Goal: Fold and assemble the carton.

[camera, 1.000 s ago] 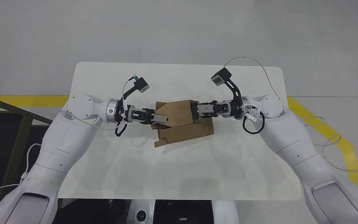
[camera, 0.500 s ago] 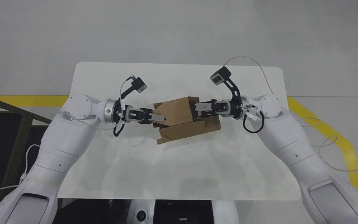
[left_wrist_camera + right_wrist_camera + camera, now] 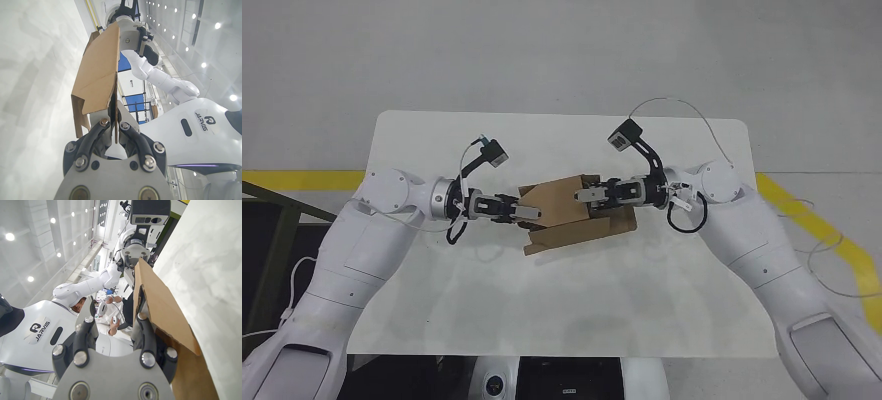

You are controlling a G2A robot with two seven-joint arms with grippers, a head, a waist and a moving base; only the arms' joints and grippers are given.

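**Left gripper [image 3: 113,111] clamping the carton [image 3: 564,205], right gripper [image 3: 115,308] spread**

I am watching both arms stretched inward from either side, meeting over the table [image 3: 442,300]. Left fingers [image 3: 124,116] are pinching a panel edge; right fingers [image 3: 88,310] are standing apart, one resting against the opposite panel. The lower flap is hiding whether the carton is touching the table. Every table edge is lying well away from it.

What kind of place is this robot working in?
Probably a big robot lab or factory hall: the white table stands on a grey floor with a yellow line, and round lights dot a high ceiling.
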